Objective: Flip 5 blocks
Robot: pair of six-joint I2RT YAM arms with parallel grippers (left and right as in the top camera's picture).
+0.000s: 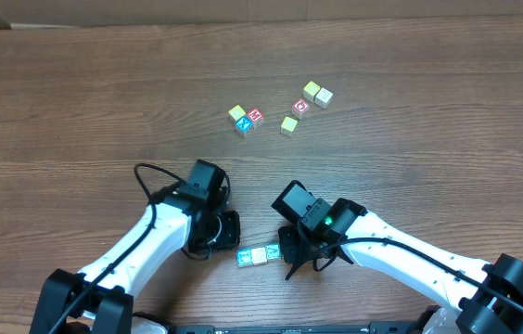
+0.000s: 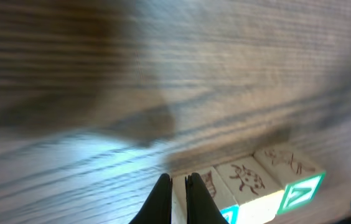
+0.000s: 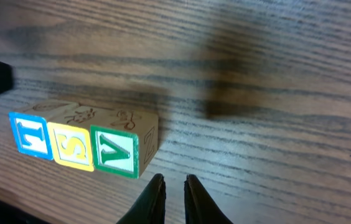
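Three blocks lie in a touching row near the front edge: a blue-faced one, a yellow-faced one and a green-faced one. My left gripper is shut and empty, with its tips at the row's left end, partly covering the nearest block. The ladybird-topped block and the green-sided block lie to its right. My right gripper is slightly open and empty, just beside the green block's free end.
Several more blocks are scattered farther back: one cluster at centre, a single yellow block, a red-faced one and a pale pair. The wooden table runs left and right. Both arms come in from the front edge.
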